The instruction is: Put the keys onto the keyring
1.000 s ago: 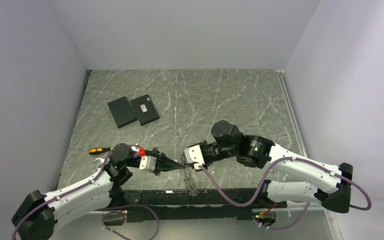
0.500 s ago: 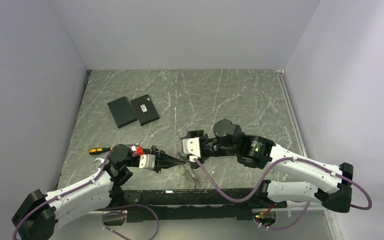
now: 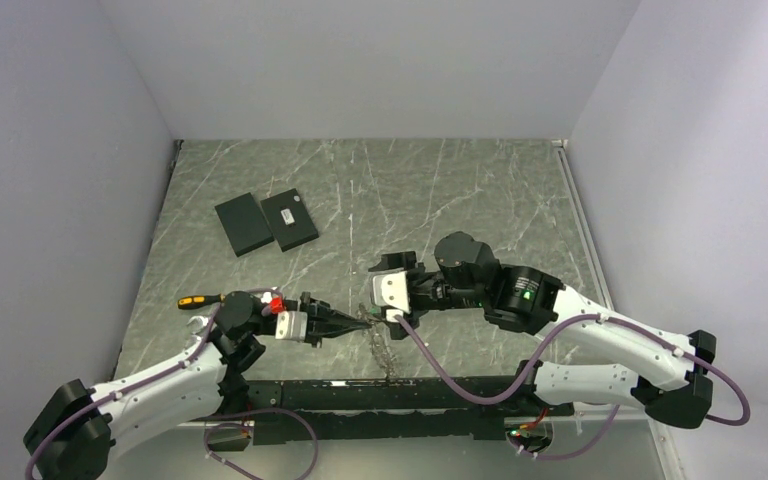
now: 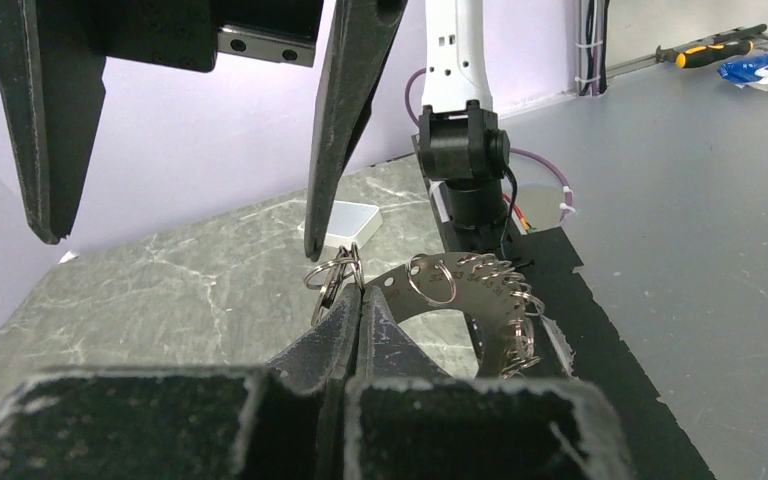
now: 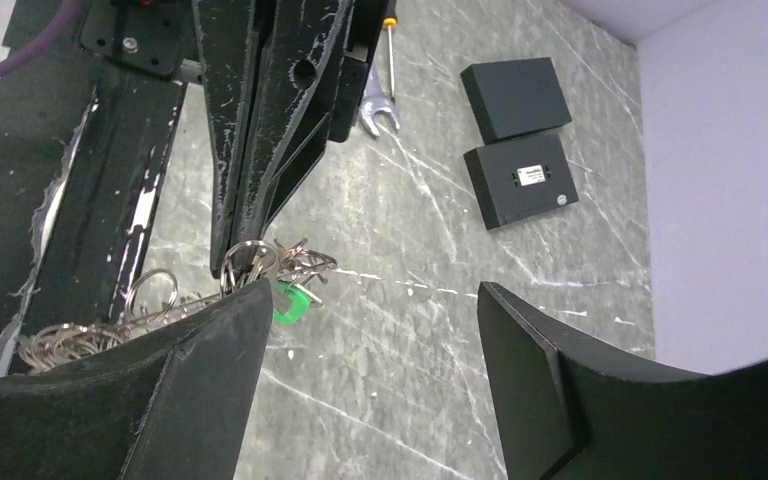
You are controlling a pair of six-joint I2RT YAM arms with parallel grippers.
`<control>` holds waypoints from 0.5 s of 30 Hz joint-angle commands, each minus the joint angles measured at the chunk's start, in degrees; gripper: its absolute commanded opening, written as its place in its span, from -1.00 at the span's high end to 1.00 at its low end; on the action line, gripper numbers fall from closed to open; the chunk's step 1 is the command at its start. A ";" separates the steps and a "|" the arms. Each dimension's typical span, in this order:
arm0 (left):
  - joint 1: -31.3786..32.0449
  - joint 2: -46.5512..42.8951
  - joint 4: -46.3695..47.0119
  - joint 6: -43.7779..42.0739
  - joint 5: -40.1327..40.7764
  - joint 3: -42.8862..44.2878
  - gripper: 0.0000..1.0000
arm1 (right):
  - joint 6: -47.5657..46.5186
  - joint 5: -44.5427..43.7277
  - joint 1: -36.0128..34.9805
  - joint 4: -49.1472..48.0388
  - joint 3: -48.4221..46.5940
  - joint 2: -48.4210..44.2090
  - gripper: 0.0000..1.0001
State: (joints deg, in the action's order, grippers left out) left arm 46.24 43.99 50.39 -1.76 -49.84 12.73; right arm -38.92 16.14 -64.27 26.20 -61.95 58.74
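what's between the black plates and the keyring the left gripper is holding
Nothing: only bare marble table lies between the black plates and the keyring pinched in the left gripper. The top external and right wrist views show it.

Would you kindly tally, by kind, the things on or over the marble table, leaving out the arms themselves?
black rectangular plates: 2
screwdriver: 1
wrench: 1
keyring with its chain: 1
white box: 1
Total: 6
The green-headed key among the rings is counted with the keyring.
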 commanded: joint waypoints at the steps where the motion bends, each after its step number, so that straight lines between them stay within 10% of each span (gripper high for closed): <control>1: 0.20 -1.05 5.92 1.41 -0.41 -0.43 1.00 | -1.46 2.31 0.54 3.98 -3.38 -0.28 -0.60; 9: 0.20 -1.88 6.09 3.36 0.18 -0.91 1.00 | 0.24 0.11 1.77 -4.26 -1.82 -4.13 -0.59; 15: 0.25 -2.51 5.46 2.89 0.80 -0.95 1.00 | 3.25 11.90 5.29 0.74 -4.11 -4.25 -0.21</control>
State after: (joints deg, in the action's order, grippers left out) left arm 46.24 42.44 51.66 0.10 -49.74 11.46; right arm -37.74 20.32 -60.18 26.24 -63.11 54.61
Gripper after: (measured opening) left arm 0.007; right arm 0.651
